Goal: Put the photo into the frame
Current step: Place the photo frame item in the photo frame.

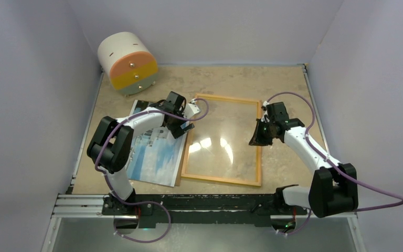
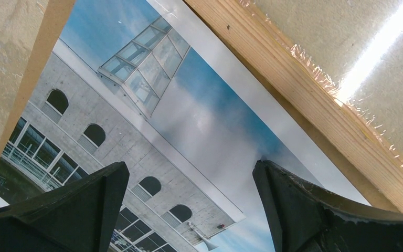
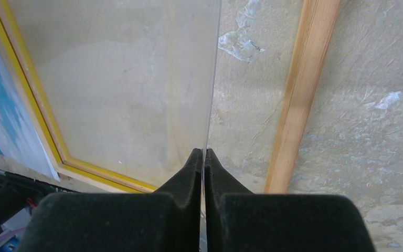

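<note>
On the beige, stone-patterned table (image 1: 283, 84), the largest thing in front of you is the frame (image 1: 228, 98). It lies flat near the middle with its wood-coloured rim facing up. In the right wrist view its far rail shows bright yellow. All you have inside it is a clear pane (image 1: 220, 142) that catches the overhead lights, with the table showing through. The photo (image 1: 157, 157) is not in the frame. It lies picture side up just to the frame's left, pale building and blue cloudy sky showing. Its right edge runs close along the frame's left rail, though you cannot tell whether the two touch. Under the photo a brown backing board (image 2: 34, 63) shows as a strip along one edge.

At the far left corner a round white drum (image 1: 128, 60) lies on its side, well apart from the rest. Its face is banded orange, yellow and pale green with small knobs, and what it holds is hidden from you.

Your left gripper (image 2: 189, 170) hangs over the photo's right part beside the frame's left rail. Its jaws are spread wide and have hold of nothing. Your right gripper (image 3: 203, 155) sits at the frame's right side with its jaws pressed together on the thin right edge of the clear pane. That edge runs inward of the frame's right rail, with bare table between them. Whether the pane is lifted there you cannot tell.
</note>
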`<state>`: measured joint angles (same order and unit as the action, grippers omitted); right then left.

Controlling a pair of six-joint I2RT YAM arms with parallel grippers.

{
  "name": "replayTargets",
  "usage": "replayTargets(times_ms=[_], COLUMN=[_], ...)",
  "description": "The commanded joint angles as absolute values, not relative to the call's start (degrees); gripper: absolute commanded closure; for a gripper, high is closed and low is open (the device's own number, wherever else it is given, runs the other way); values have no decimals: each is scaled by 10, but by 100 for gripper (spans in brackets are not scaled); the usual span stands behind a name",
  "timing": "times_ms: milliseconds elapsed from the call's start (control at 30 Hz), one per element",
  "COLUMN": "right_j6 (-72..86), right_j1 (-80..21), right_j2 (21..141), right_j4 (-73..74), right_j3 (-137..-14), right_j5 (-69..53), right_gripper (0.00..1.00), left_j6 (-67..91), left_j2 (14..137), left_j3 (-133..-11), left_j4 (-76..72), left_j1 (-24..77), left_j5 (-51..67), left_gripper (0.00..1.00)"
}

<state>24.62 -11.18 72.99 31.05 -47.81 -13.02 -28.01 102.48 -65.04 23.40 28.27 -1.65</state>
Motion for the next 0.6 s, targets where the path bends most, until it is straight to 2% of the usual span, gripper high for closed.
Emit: replayTargets(times_ms=[0, 433, 500, 567], right_j6=[256, 265, 266, 265], right_j1=[-114, -114, -114, -114], right_j2=[726, 735, 740, 741], right_j4=[316, 317, 311, 300], right_j3=[-460, -461, -460, -458], right_j5=[-144, -121, -121, -121], right_gripper=[100, 99, 84, 73], left_j6=[-269, -268, -270, -270], left_j2=[1027, 1027, 1027, 1026], left_j3=[-644, -642, -643, -644], left_j4=[228, 227, 226, 226], left_j1=[286, 286, 286, 286], left_j5=[-3, -3, -3, -3], left_gripper=[0, 0, 0, 0])
